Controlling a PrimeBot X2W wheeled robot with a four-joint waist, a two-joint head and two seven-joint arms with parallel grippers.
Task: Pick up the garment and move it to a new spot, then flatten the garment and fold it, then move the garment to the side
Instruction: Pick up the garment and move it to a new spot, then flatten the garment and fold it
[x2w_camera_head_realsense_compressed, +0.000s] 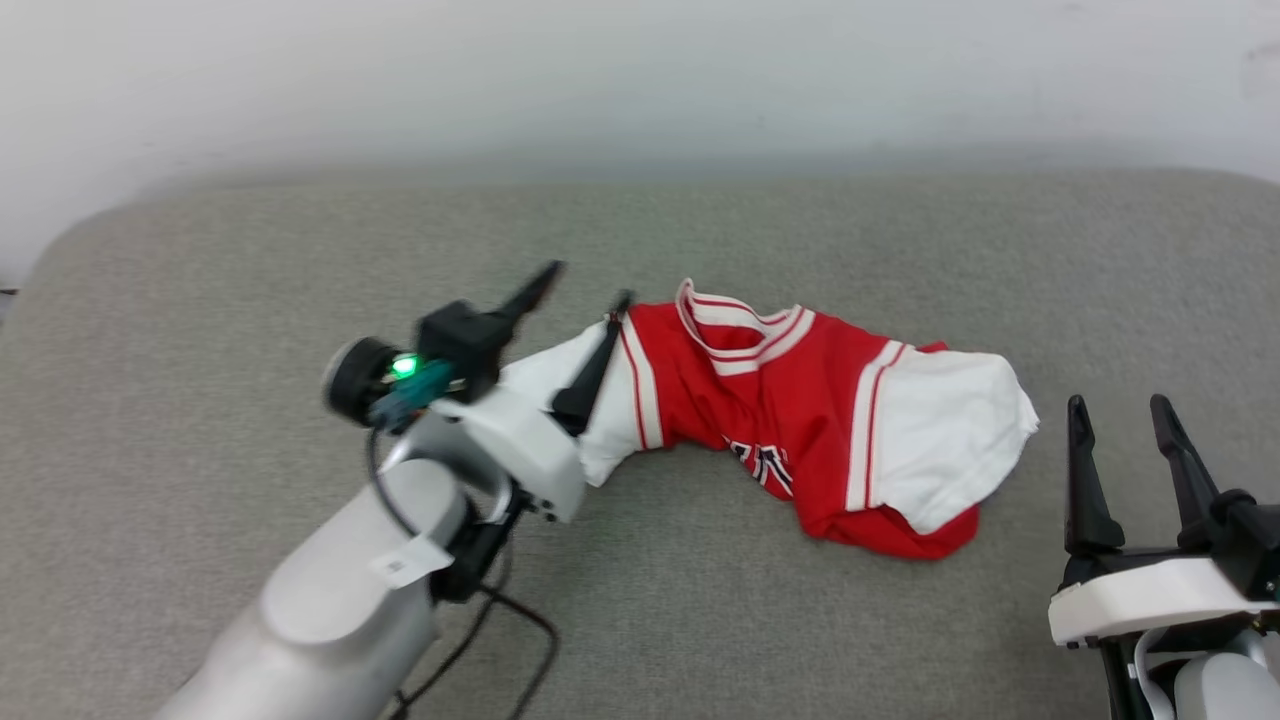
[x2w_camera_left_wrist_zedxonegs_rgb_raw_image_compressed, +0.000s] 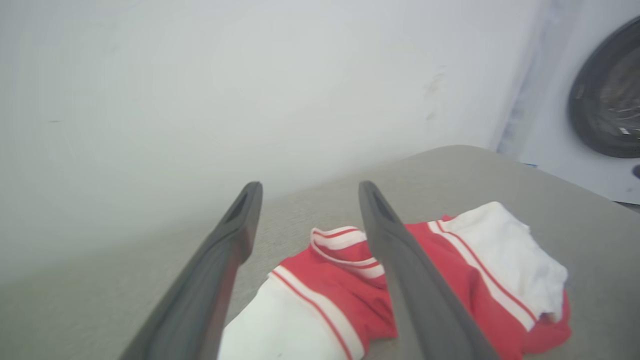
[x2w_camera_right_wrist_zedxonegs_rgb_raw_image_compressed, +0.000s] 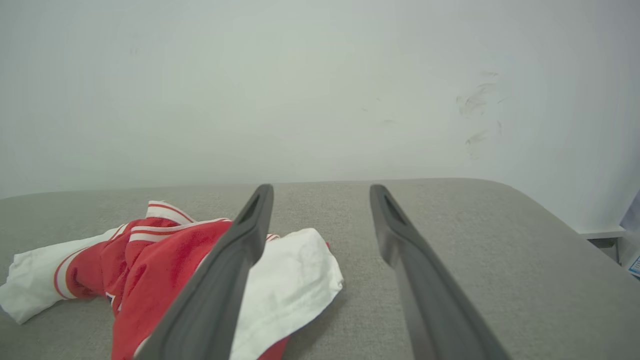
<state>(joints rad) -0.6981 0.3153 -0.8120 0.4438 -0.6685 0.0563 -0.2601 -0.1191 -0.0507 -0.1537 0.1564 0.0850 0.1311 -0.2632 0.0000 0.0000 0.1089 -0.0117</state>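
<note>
Left jaws hang open over one white sleeve (x2w_camera_head_realsense_compressed: 610, 450) of the garment (x2w_camera_head_realsense_compressed: 780, 390), which lies long from left to right. Right jaws, open too, sit farther off.

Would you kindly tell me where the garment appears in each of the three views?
Head view: the garment lies at centre, on the grey surface.
Left wrist view: bottom centre to lower right.
Right wrist view: lower left.
Shared landmark: its striped collar, raised at the far edge.
</note>
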